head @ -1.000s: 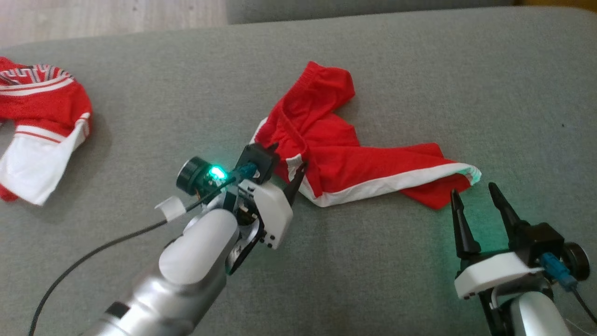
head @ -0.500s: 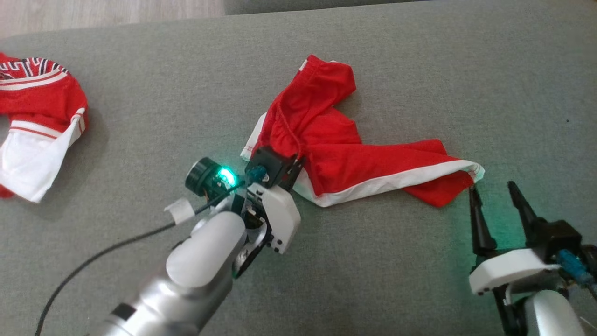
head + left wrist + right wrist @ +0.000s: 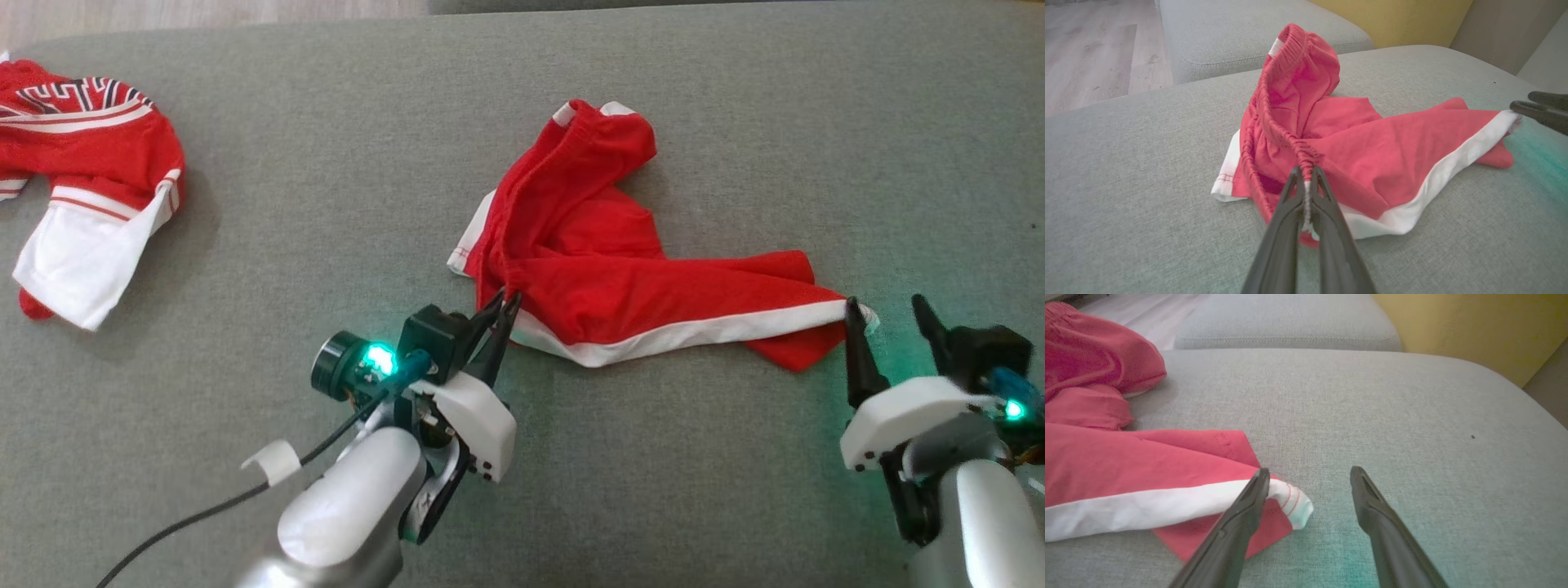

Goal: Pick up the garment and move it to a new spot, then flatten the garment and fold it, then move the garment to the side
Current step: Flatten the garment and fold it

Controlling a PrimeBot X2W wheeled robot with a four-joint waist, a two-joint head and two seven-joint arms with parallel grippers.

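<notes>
The crumpled red shorts with white trim [image 3: 604, 253], on the grey fabric sofa [image 3: 326, 245], are pinched at the waistband [image 3: 1284, 130] by the left gripper [image 3: 504, 302] (right gripper [image 3: 885, 304] spread wide at the hem corner [image 3: 1294, 503]). Pick-up is judged underway; closing the right gripper on the hem is called for next.

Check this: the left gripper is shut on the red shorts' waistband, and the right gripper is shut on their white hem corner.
One thing is wrong. The right gripper is open: the right wrist view shows its jaws apart, with the hem corner lying just inside one of them, ungripped. The left gripper is indeed shut on the shorts' waistband.
</notes>
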